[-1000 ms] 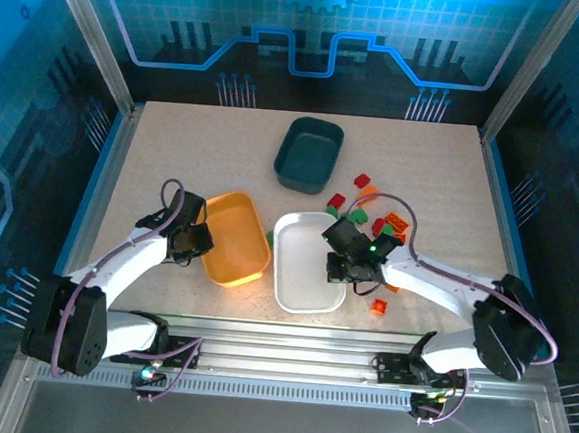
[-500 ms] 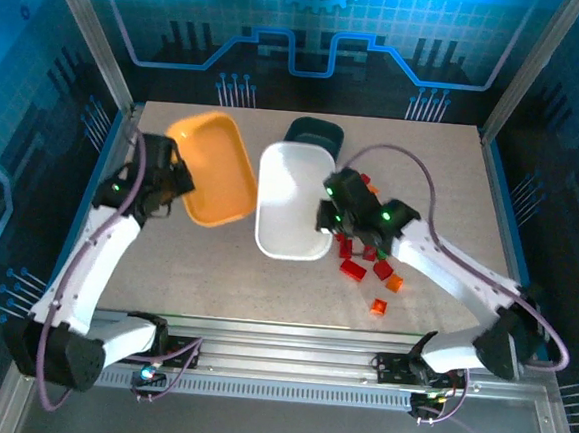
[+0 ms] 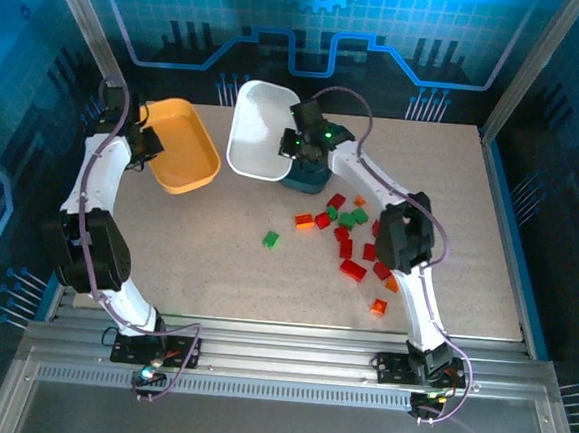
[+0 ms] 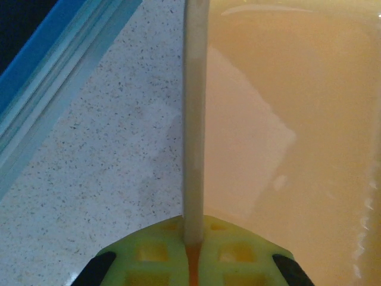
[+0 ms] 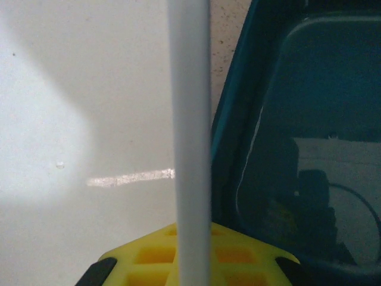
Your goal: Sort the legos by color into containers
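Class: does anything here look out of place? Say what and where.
The white tray, gripped by its rim in the right hand, overlaps the teal tray at the far side, hiding part of it. Bricks lie loose on the table.

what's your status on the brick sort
Left pincer shut on orange tray rim, right pincer shut on white tray rim. Bricks loose on table, trays look empty. White tray overlaps teal tray.

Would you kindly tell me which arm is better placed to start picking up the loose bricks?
Probably the right. Both grippers hold trays, but the right gripper, on the white tray, is nearer the bricks, mostly on its side; the left gripper holds the orange tray far left.
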`<action>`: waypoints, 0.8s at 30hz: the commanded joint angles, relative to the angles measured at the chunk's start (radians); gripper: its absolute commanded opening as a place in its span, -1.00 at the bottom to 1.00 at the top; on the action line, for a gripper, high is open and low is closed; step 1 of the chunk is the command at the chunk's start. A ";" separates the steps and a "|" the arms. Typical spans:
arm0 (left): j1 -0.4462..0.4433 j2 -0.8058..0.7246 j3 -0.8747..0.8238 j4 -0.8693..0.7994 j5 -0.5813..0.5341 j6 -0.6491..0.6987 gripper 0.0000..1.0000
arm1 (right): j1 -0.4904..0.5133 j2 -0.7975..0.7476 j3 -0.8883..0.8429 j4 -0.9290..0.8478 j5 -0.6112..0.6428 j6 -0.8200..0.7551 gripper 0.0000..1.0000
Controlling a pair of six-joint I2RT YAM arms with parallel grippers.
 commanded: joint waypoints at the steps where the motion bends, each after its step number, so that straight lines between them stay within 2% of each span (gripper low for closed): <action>1: 0.017 0.010 -0.030 0.128 0.119 -0.001 -1.00 | -0.008 0.131 0.175 -0.126 -0.027 0.010 -1.00; 6: 0.009 0.102 0.001 0.172 0.174 0.039 -1.00 | -0.013 0.269 0.382 -0.243 0.013 0.017 -1.00; 13: -0.030 0.219 0.052 0.186 0.170 0.163 -1.00 | -0.011 0.243 0.328 -0.270 0.062 0.037 -1.00; 18: -0.075 0.316 0.149 0.140 0.192 0.274 -1.00 | -0.001 0.216 0.296 -0.286 0.102 0.010 -0.99; 24: -0.141 0.415 0.280 0.041 0.093 0.388 -1.00 | -0.002 0.208 0.304 -0.330 0.120 -0.016 -0.69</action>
